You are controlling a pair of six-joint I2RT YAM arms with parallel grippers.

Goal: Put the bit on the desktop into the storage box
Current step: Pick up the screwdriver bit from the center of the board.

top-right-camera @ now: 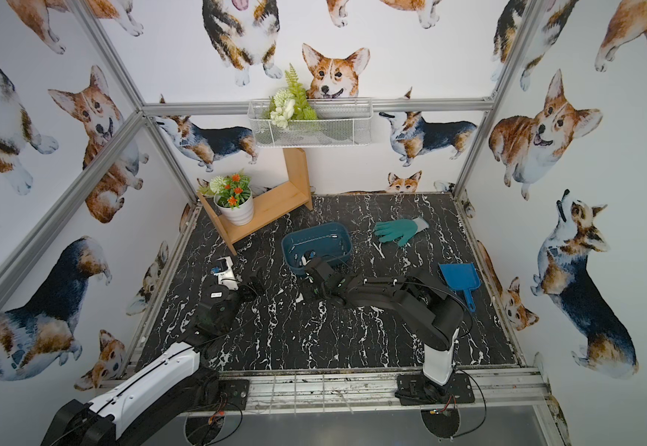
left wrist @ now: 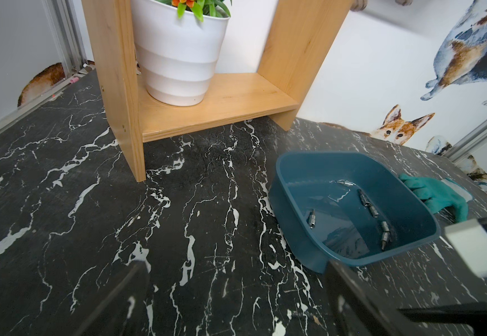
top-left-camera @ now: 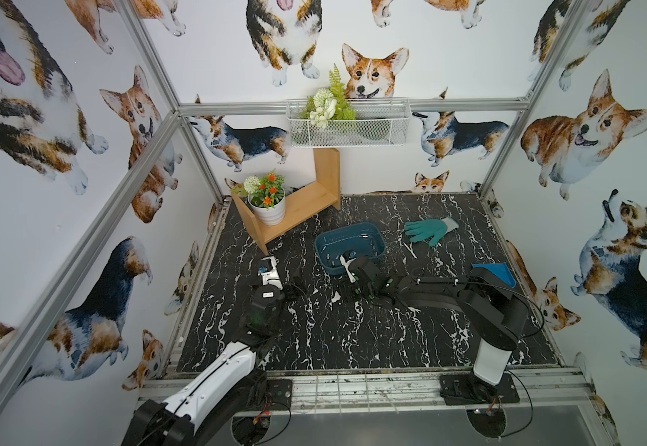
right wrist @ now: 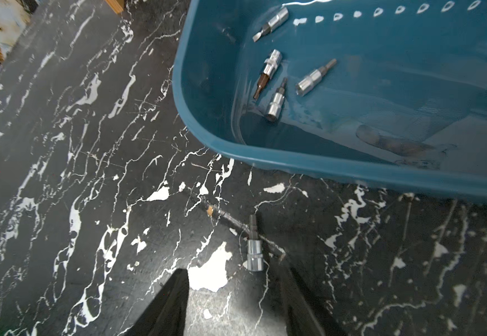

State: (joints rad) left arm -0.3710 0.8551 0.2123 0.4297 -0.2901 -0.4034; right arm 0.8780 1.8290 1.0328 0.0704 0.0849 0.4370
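Note:
One silver bit (right wrist: 254, 247) lies on the black marble desktop (right wrist: 91, 174), just in front of the near wall of the dark teal storage box (right wrist: 294, 163). My right gripper (right wrist: 236, 279) hangs low over it with its jaws apart. The bit sits just beyond the fingertips, close to one finger, and nothing is gripped. In both top views the arm hides this bit. Several bits (right wrist: 274, 101) lie inside the storage box (top-left-camera: 356, 241). My left gripper (left wrist: 236, 293) stands wide open and empty over bare desktop, to the left of the storage box (left wrist: 294, 215).
A wooden shelf (top-left-camera: 298, 204) with a white flower pot (top-left-camera: 267, 210) stands at the back left. A green glove (top-left-camera: 430, 229) lies right of the box. A bright blue scoop (top-right-camera: 460, 276) sits at the right edge. A white wire basket (top-left-camera: 347, 123) hangs on the back wall.

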